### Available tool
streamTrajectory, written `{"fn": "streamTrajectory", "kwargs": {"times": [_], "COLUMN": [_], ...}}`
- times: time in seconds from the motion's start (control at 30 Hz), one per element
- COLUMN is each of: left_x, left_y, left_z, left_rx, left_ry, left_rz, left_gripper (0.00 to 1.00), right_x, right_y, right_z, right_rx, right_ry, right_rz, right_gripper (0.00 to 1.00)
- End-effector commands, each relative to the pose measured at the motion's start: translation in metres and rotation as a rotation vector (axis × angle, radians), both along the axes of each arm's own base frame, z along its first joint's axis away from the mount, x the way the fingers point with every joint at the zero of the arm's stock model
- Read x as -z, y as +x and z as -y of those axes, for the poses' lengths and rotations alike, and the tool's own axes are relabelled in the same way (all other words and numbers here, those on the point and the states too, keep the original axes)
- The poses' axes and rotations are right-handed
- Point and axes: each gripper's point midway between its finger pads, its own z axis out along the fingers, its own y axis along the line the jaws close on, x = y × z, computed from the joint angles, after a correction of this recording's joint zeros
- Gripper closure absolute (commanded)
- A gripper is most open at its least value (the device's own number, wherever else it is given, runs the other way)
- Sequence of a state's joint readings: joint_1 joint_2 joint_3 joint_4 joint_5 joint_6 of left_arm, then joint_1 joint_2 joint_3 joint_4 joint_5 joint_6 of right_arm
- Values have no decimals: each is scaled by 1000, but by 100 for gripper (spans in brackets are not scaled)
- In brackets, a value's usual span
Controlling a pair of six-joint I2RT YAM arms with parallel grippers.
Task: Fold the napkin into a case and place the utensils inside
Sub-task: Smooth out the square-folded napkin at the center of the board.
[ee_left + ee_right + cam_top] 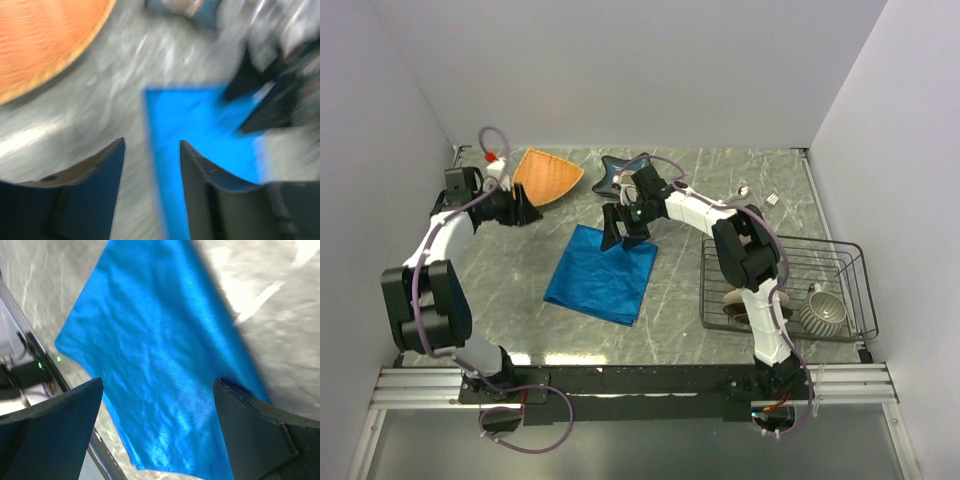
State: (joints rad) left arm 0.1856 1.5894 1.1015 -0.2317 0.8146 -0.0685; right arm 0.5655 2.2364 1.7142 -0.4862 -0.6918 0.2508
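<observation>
The bright blue napkin (602,275) lies spread flat as a rough square in the middle of the marble table. No case is in view. My right gripper (623,235) hangs open over the napkin's far edge; in its wrist view the napkin (165,345) fills the space under the wide-apart jaws (159,382). My left gripper (525,212) is open and empty to the left of the napkin, beside the orange dish. Its blurred wrist view shows the napkin's (200,135) left edge between the fingertips (152,142). The utensils, a spoon (744,190) and a fork (773,199), lie at the back right.
An orange triangular dish (548,175) and a dark star-shaped dish (618,172) sit at the back. A wire rack (840,250) at the right holds several bowls. White walls enclose the table on three sides.
</observation>
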Motion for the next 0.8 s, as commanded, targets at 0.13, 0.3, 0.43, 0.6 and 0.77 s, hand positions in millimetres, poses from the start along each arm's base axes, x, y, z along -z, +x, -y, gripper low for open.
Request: {"fn": "streamTrajectory", "kwargs": {"times": [0.13,0.3,0.43,0.6,0.77], "left_x": [85,111,133,149,141], "left_y": [-97,-108,-121,-144,-160], "left_z": [-38,-21,-2,23,66], "left_rx": [507,605,683,797,893], "left_ry": [593,623,685,709,697], "left_rz": [-18,-36,-44,-54,12], "left_gripper": [67,77,81,83,83], "right_x": [-93,-84,-71,-61,-55], "right_y": [-37,-48,-48,-37,-25], "right_z": [0,31,56,81,96], "right_rx": [-91,0,45,98,108], "right_ry": [144,48,-40,-122,-168], "right_rz": [103,90,91,100,121], "right_gripper": [12,32,40,42,42]}}
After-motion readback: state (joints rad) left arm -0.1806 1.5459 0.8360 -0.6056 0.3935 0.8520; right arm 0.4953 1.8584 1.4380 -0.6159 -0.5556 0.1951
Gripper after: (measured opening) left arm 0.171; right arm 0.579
